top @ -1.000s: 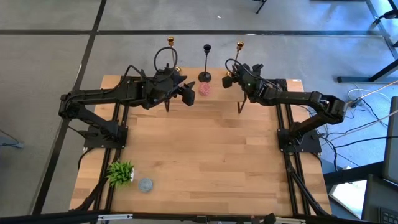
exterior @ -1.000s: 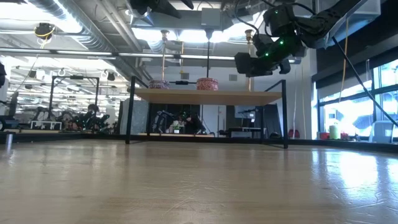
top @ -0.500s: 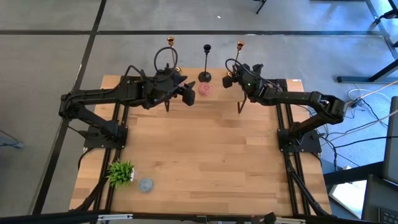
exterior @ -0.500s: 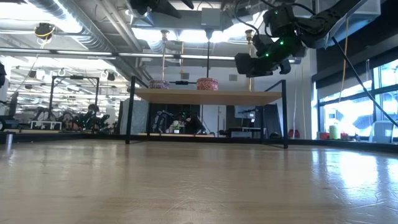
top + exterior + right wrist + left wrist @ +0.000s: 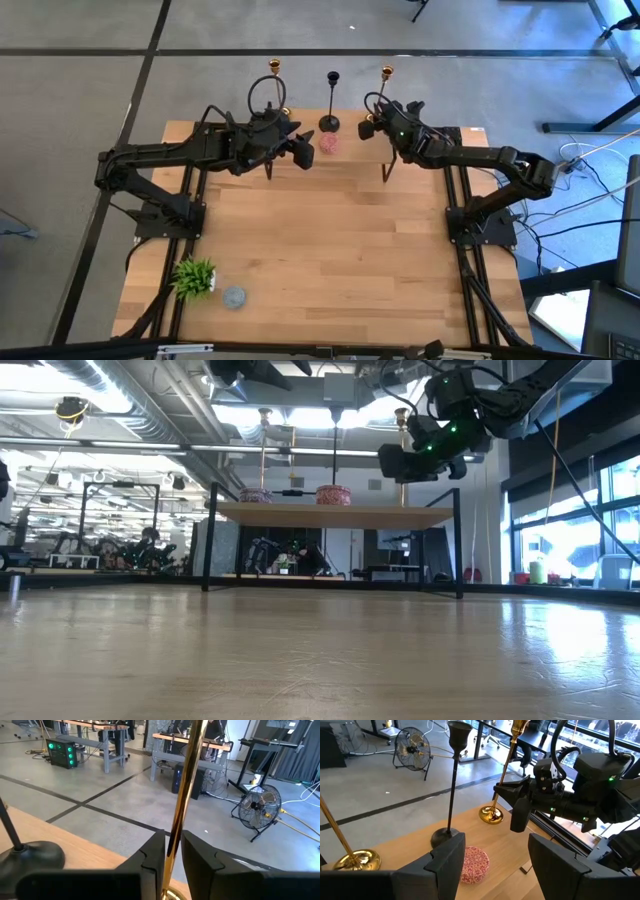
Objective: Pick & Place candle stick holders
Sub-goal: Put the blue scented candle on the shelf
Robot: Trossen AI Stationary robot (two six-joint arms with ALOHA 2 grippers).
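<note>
While standing at the bench's far edge, gold candlestick (image 5: 182, 795) is clamped by right tool (image 5: 172, 852); pick step. Next: lift straight. Left tool (image 5: 492, 857) gapes, empty.

The table (image 5: 330, 240) is pale, smooth wood planks. Two candlesticks (image 5: 492, 814) are glossy gold metal, one (image 5: 446, 836) matt black.

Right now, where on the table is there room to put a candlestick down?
The wide wooden middle between the two arms is bare, down to the green plant and small round disc at the near left corner. The far edge is crowded: gold candlestick, black candlestick, pink disc, another gold candlestick, both grippers.
</note>
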